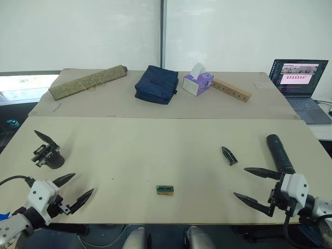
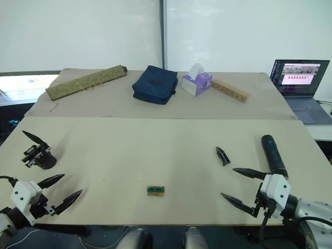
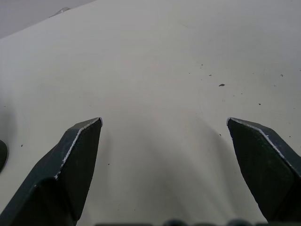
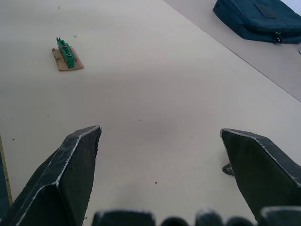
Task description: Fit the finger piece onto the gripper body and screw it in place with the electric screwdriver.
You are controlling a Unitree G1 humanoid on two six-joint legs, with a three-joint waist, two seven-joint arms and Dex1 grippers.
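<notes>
The gripper body (image 1: 47, 154) sits near the table's left edge, its one pointed finger aimed up and to the left. Just in front of it my left gripper (image 1: 80, 188) hovers open over bare table. On the right half lies the small black finger piece (image 1: 229, 155). Further right, the electric screwdriver (image 1: 279, 152) rests lengthwise on the table, rounded end away from me. My right gripper (image 1: 248, 183) stands open right in front of the screwdriver's near end, holding nothing. In the right wrist view its fingertips (image 4: 84, 141) frame bare table.
A small green-and-tan block (image 1: 165, 190) lies at the front centre. At the back stand a rolled mat (image 1: 87, 82), a navy pouch (image 1: 156, 84), a tissue box (image 1: 197, 82) and a wooden strip (image 1: 232, 90). A laptop (image 1: 302, 85) is open at the far right.
</notes>
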